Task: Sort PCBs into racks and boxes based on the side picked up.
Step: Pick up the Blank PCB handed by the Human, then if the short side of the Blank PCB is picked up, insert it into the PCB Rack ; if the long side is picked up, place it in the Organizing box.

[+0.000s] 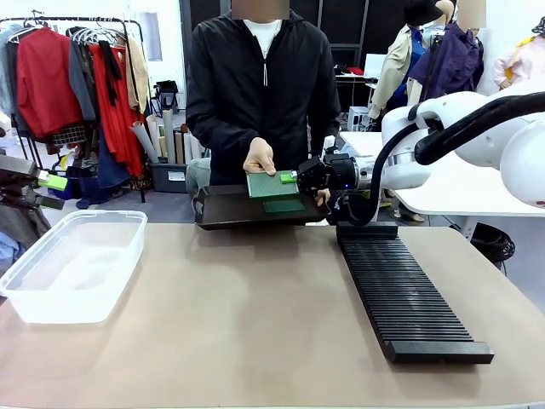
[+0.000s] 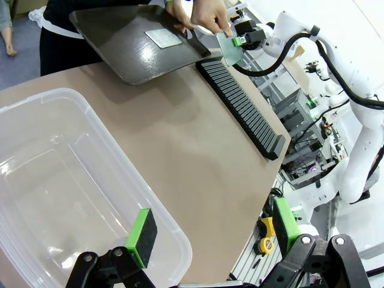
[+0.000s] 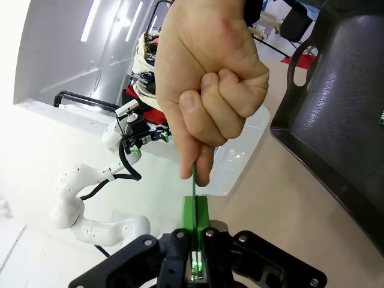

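Right pincer (image 3: pixel 195 213): green pads clamped on one edge of a thin green PCB (image 1: pixel 271 184); a person's hand (image 3: pixel 207 78) pinches the opposite edge.
Held PCB: flat rectangle, above the glossy dark tray (image 1: pixel 230 213) at the far edge of the surface (image 1: pixel 255 332).
Second PCB (image 1: pixel 283 205): lying flat on the tray.
Left pincer (image 2: pixel 213 231): spread wide, empty, over the rim of the translucent box (image 1: pixel 126 264).
Rack (image 1: pixel 400 290): long, black, finely slotted, on the matte tan surface.

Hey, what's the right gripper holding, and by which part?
The right gripper pinches a PCB by one edge; the person's hand grips the opposite edge.
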`<state>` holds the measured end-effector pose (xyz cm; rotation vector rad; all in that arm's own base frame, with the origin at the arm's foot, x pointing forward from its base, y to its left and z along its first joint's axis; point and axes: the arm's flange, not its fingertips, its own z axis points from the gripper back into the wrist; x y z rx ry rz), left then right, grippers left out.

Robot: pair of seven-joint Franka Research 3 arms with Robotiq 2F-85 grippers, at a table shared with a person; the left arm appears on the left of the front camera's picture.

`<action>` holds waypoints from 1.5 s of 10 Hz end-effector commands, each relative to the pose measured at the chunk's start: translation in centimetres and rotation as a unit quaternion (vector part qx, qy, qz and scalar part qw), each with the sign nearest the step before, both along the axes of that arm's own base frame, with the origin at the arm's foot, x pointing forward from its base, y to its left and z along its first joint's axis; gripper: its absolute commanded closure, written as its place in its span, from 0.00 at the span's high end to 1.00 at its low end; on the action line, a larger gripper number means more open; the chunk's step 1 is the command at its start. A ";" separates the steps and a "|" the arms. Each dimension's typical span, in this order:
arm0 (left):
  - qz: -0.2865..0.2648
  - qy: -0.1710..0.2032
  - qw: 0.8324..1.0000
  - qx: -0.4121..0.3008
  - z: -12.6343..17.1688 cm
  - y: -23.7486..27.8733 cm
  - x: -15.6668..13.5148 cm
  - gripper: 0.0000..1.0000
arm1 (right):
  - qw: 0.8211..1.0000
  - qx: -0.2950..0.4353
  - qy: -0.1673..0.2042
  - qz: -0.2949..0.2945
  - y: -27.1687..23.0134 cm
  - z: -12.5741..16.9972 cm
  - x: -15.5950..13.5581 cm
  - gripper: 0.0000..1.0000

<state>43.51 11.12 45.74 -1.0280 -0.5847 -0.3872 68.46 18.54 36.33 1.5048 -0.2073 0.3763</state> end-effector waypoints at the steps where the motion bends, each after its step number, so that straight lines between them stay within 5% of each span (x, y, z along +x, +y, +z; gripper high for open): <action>1: 0.000 -0.001 1.000 -0.002 0.1 0.0 -0.1 1.00 | 1.000 0.005 0.016 -0.004 0.7 0.7 1.3 0.00; 15: 0.000 -0.001 1.000 -0.002 0.1 0.0 -0.1 1.00 | 1.000 0.000 0.004 0.000 0.0 0.0 0.0 0.00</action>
